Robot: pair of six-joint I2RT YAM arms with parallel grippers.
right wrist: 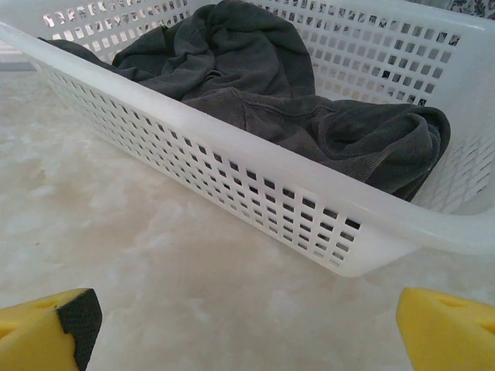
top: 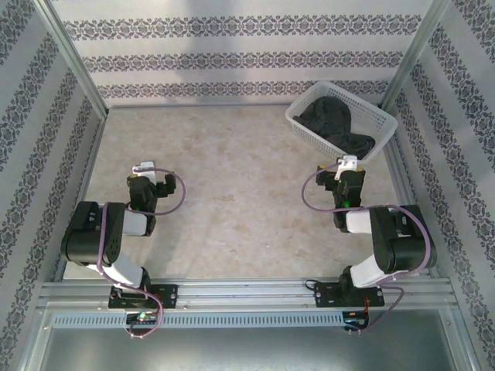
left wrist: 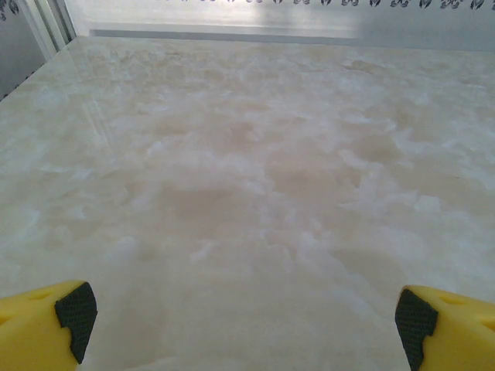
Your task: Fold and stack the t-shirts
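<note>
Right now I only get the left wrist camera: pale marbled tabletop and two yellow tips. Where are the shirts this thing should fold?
Observer: The dark t-shirts lie crumpled in a white mesh basket at the table's far right corner.
Operator: Is the other arm anywhere near them?
Observer: The right gripper points at the basket's near wall, just short of it, jaws wide open and empty.
Operator: Anything folded yet?
Observer: No. No shirt lies out on the table; all the dark cloth sits inside the basket.
</note>
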